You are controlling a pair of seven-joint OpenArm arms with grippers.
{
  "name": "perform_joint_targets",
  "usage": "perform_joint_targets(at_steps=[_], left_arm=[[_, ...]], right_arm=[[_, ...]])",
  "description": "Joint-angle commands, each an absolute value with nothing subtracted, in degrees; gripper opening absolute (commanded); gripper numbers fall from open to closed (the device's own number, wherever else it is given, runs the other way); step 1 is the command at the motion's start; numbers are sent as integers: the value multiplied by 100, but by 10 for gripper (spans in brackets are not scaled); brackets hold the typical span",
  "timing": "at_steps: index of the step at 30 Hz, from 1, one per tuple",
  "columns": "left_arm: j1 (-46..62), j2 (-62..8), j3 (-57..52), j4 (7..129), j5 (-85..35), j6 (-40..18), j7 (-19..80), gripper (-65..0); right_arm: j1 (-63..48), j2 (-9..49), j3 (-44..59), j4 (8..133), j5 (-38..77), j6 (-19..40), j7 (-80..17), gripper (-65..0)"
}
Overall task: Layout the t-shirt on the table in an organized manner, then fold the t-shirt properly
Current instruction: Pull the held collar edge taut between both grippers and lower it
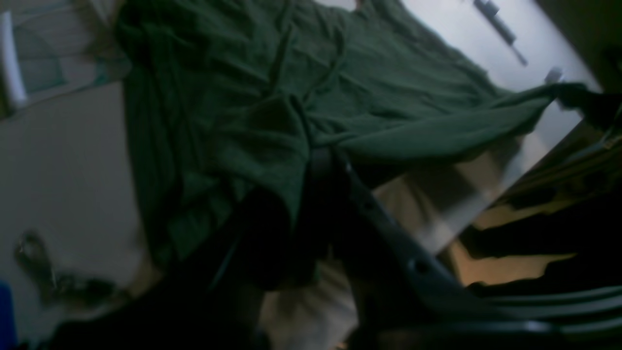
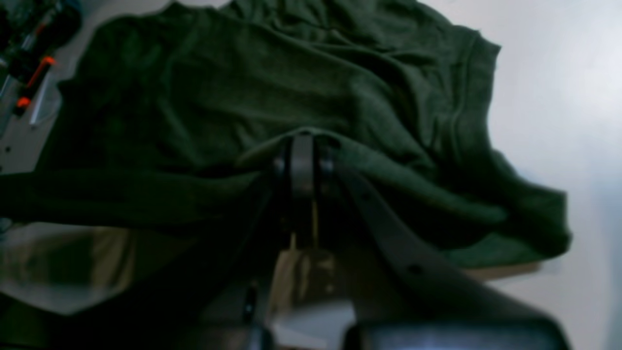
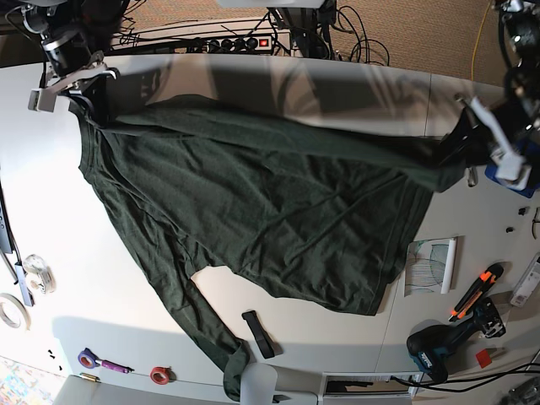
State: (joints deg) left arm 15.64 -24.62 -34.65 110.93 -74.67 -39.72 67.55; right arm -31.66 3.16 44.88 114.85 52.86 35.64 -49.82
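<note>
Gripping a bunched fold of the green shirt, the left end effector shows in its wrist view with its jaws narrow and closed on the cloth. Beyond it the shirt spreads rumpled over the white desk. To its right a taut edge, held off the desk, runs to the right end effector, which is only a dark shape at the far end. A blurred dark tool lies on the desk past that edge.

From the right wrist, the right end effector is pinched narrow on a raised fold of the shirt, with cloth draped down either side of its tips. Ahead of it the shirt lies creased on the desk, a hemmed edge off to its right. Far to its upper left sits an orange-and-black tool.

From above, the two are well apart. The right end effector is at the view's left and the left end effector at its right. Each holds the shirt, with a stretched edge between them. Below that line the shirt lies wrinkled on the desk, and one long sleeve trails to the near edge beside a black strap. Below the left end effector lie a paper, a knife and a drill.
</note>
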Motion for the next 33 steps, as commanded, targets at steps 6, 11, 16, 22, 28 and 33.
perform_joint_targets(at_steps=[6,11,16,22,28,33], left_arm=[[1024,-2556,-2449,11150,-6326,-4000,5942,-650],[934,-2561,-2226,11122,-5280,-3830,5542,-650],[934,-2563,-2231,11122,-4967,-3601,5304,-650],[893,-2556,-2231,11122,-4963,-3260,4840,-650],[825,-2556,-2231,11122,-4593,-3046,4797,-650],[827,-2556,-2231,11122,-3865,-2585,4799,-650]], right_arm=[[-2875,480,3876,11260,4917,3358,-4552,-650],[-2486,572,3111,10956,4080,3245,-4174,-650],[-2147,572,2921,10927,3623,2888,-3968,-650],[-2047,572,2926,10925,3439,2368,-3710,-650],[-2047,572,2934,10901,3055,2023,-3487,-650],[-2045,569,2934,10901,2993,1850,-3465,-650]])
